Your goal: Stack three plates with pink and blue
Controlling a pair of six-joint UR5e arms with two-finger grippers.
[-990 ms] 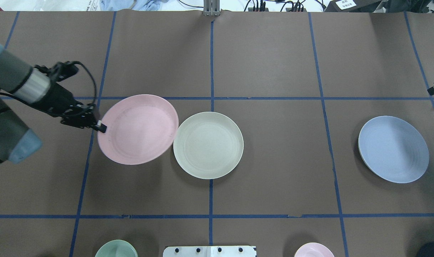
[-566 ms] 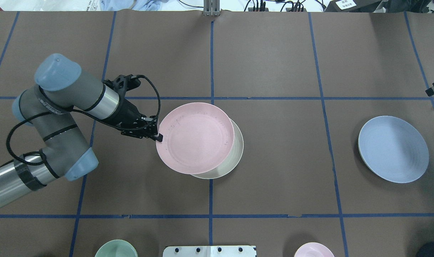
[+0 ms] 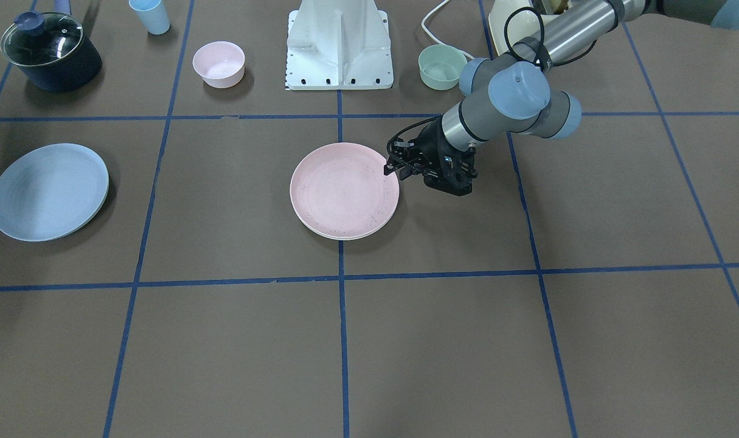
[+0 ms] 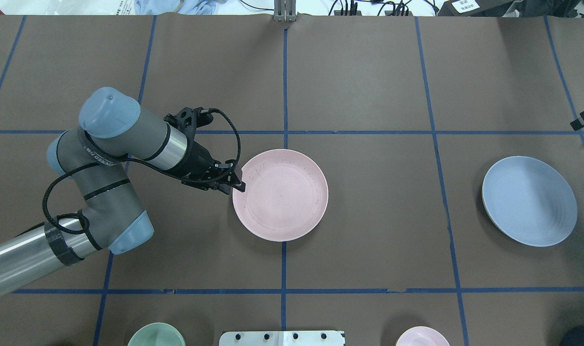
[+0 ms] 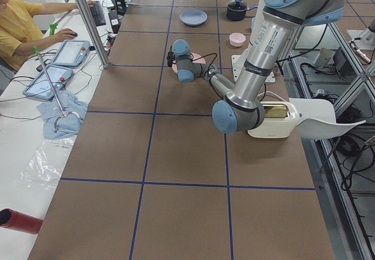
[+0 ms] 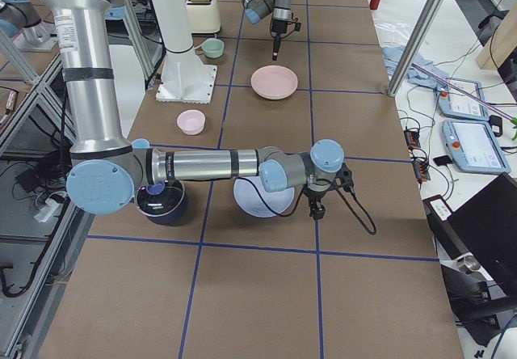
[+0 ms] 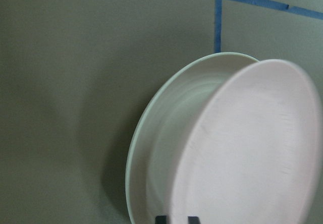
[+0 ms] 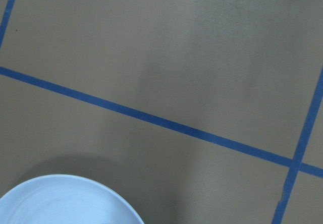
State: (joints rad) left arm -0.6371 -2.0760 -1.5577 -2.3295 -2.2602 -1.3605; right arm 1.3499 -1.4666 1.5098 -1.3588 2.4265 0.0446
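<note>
My left gripper (image 4: 239,186) is opening at the left rim of the pale pink plate (image 4: 280,194). The pink plate sits over the cream-white plate and hides it in the overhead view. In the front view only a thin cream rim (image 3: 345,236) shows under the pink plate (image 3: 343,188). In the left wrist view the pink plate (image 7: 252,153) is tilted above the cream plate (image 7: 166,128), with my fingertips (image 7: 160,219) at its near rim. The light blue plate (image 4: 529,201) lies alone at the right. My right gripper (image 6: 317,205) hovers beside the blue plate (image 6: 258,199); I cannot tell whether it is open.
A small pink bowl (image 3: 218,63), a mint-green bowl (image 3: 442,67), a lidded dark pot (image 3: 50,52) and a blue cup (image 3: 150,15) stand near the white robot base (image 3: 340,45). A toaster (image 5: 272,116) stands beside my left arm.
My left arm has carried the pink plate to the right, from beside the cream plate to directly over it. The blue plate has not moved.
</note>
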